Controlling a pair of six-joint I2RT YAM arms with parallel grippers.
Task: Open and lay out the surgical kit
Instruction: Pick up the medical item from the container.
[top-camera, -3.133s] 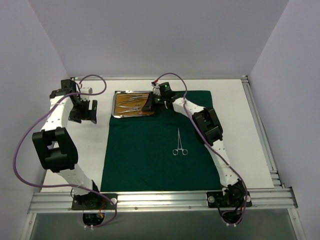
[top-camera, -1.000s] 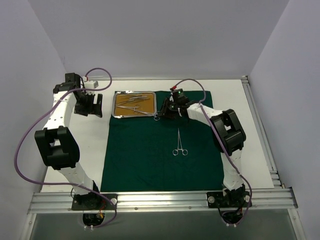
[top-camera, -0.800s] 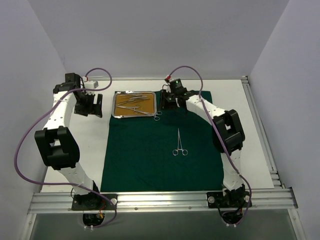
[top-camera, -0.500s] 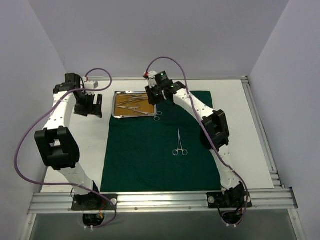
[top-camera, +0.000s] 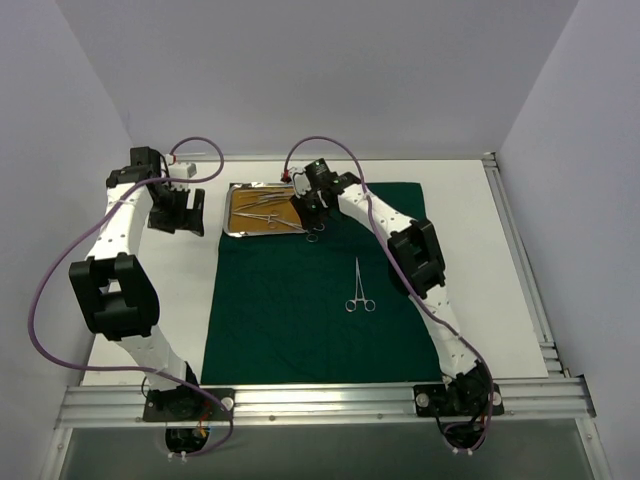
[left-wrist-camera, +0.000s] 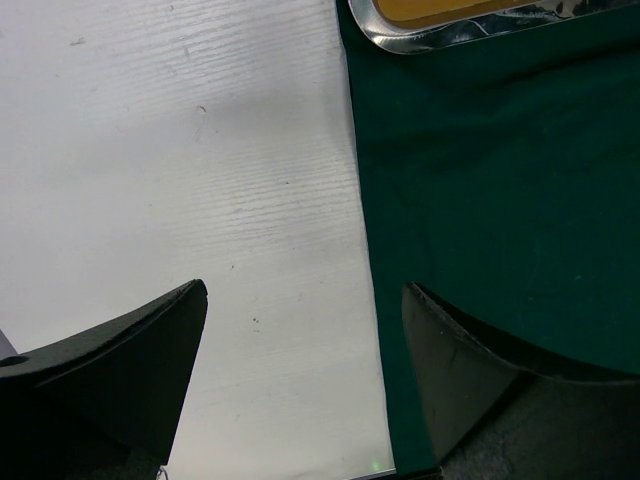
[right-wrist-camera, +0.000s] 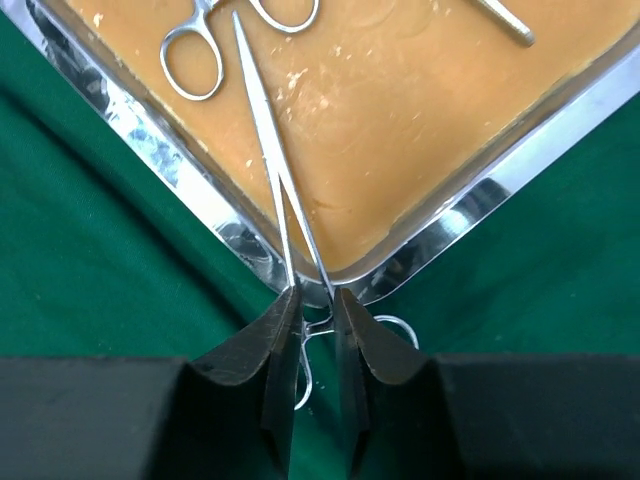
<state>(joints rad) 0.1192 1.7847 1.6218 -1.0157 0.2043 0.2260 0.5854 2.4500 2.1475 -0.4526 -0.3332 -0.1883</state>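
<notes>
Right fingers at the tray corner, left ones wide over bare table

The left gripper (left-wrist-camera: 305, 290) hangs with its dark, blunt fingers spread wide and holding nothing, above the white, faintly ribbed table (left-wrist-camera: 150, 150) just beside the straight left edge of the dark green cloth (left-wrist-camera: 500, 200), which lies flat and matte. On the cloth's far left part sits the tray (right-wrist-camera: 130, 135), a polished steel rectangle with rounded corners and a dull orange-brown floor. It holds a ring-handled clamp (right-wrist-camera: 190, 62) and a flat tweezer end (right-wrist-camera: 508, 25). A slim corner clamp (right-wrist-camera: 257, 95) lies across the tray's near right corner, tip inside and wire rings out on the cloth. The right gripper (right-wrist-camera: 318, 300) is drawn narrow on its shanks, pads slightly apart. Further right, a lone clamp (top-camera: 360, 288) lies on open cloth.
</notes>
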